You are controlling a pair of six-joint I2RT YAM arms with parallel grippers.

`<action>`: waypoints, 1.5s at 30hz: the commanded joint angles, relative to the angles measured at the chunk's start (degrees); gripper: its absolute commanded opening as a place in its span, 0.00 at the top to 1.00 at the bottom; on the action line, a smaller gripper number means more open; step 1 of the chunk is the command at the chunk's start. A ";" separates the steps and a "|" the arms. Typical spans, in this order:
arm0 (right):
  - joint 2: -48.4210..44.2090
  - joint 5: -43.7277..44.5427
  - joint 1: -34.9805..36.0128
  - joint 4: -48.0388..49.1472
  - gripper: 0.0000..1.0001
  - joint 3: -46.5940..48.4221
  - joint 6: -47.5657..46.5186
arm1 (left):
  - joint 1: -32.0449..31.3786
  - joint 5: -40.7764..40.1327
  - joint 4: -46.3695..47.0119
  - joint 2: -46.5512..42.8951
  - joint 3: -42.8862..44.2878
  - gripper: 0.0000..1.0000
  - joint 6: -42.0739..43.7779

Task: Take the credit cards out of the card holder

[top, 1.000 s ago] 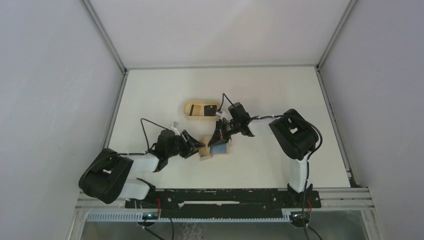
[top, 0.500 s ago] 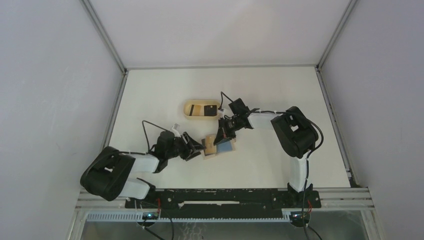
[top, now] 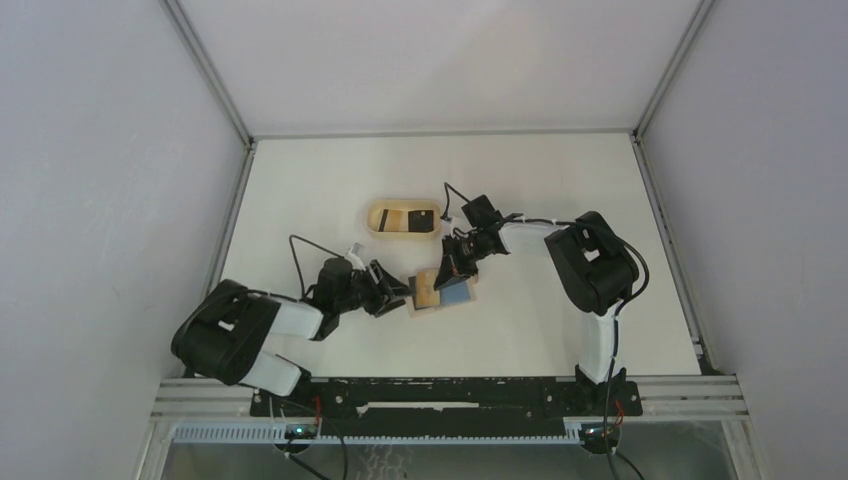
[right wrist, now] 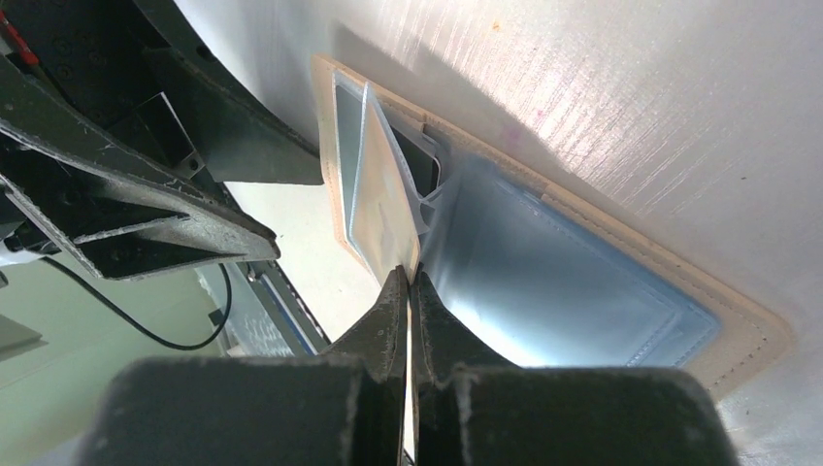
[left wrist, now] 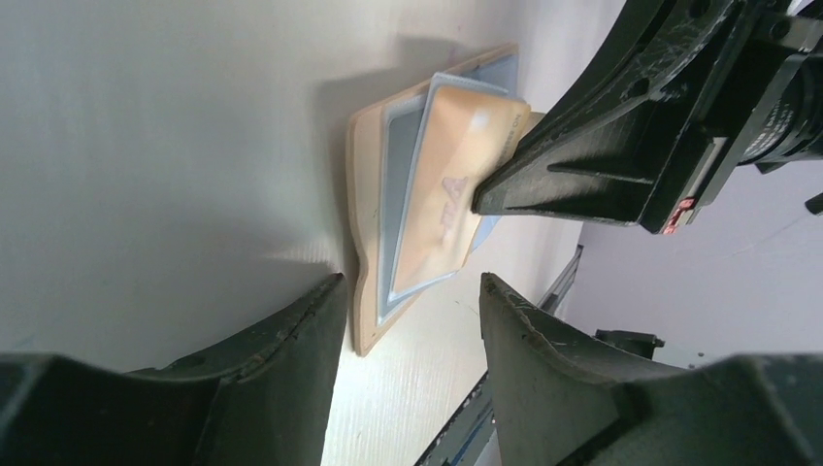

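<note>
My right claw (right wrist: 408, 277) is clenched on a tan card (left wrist: 446, 184) partly out of the card holder (top: 452, 293), lying unfolded mid-frame in the top view; my left claw (left wrist: 412, 286) gapes, straddling its corner

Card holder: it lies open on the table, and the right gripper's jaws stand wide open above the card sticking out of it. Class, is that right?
Not quite. The card holder does lie open on the table, but the right gripper is shut on the card, as the right wrist view shows.
</note>
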 commanded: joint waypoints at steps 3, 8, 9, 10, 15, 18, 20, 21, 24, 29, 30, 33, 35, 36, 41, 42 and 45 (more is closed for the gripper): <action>0.82 1.91 -0.19 -0.62 1.00 0.83 -2.32 | -0.45 -3.53 4.10 8.76 0.11 0.40 -1.21; 0.76 1.34 -0.20 -0.41 1.00 0.79 -2.19 | -0.67 -3.94 7.61 10.64 -0.06 0.41 -2.80; 0.73 1.32 -0.20 -0.39 1.00 0.83 -2.14 | -0.67 -4.13 8.09 10.26 -0.33 0.41 -3.01; 0.74 1.25 -0.20 -0.43 1.00 0.82 -2.16 | -0.67 -4.33 8.51 9.79 -0.68 0.42 -3.13; 0.98 0.99 -0.20 -0.13 1.00 0.78 -2.00 | -0.67 -5.39 8.59 7.66 -1.72 0.62 -3.19; 1.18 0.59 -0.20 0.08 1.00 0.86 -1.88 | -0.67 -4.93 8.83 8.46 -1.42 0.75 -3.25; 1.18 0.46 -0.20 0.16 1.00 0.85 -1.71 | -0.67 -4.68 9.62 8.98 -1.42 0.81 -3.40; 1.18 0.45 -0.20 0.10 1.00 0.77 -1.69 | -0.67 -4.59 9.94 9.15 -1.40 0.83 -3.50; 1.10 0.40 -0.20 0.31 1.00 0.86 -1.46 | -0.67 -4.43 10.17 9.08 -1.42 0.95 -3.59; 0.64 -0.17 0.16 0.63 0.75 0.75 -0.17 | -0.69 -4.65 10.17 8.38 -1.66 1.00 -3.47; 0.47 -0.07 0.42 0.76 0.70 0.78 0.34 | -0.68 -4.78 10.17 8.24 -1.70 1.00 -3.45; -0.32 1.12 1.37 2.11 0.64 0.78 3.60 | -0.67 -4.94 10.01 7.93 -1.81 1.00 -3.52; -0.61 1.31 2.10 3.71 0.62 0.81 6.45 | -0.67 -4.99 10.02 7.90 -1.88 1.00 -3.56; -0.77 1.27 2.56 4.74 0.62 0.74 7.95 | -0.67 -4.94 10.00 7.96 -1.85 1.00 -3.53; -1.09 -0.32 4.82 11.61 0.60 -0.57 15.15 | -0.67 -5.09 9.54 7.71 -1.72 1.00 -3.30; -0.77 -0.53 5.30 12.33 0.60 -0.53 15.89 | -0.67 -5.06 9.34 7.64 -1.66 1.00 -3.30; 0.04 -1.59 6.64 14.42 0.60 -0.52 17.60 | -0.67 -5.18 8.83 7.33 -1.49 1.00 -3.02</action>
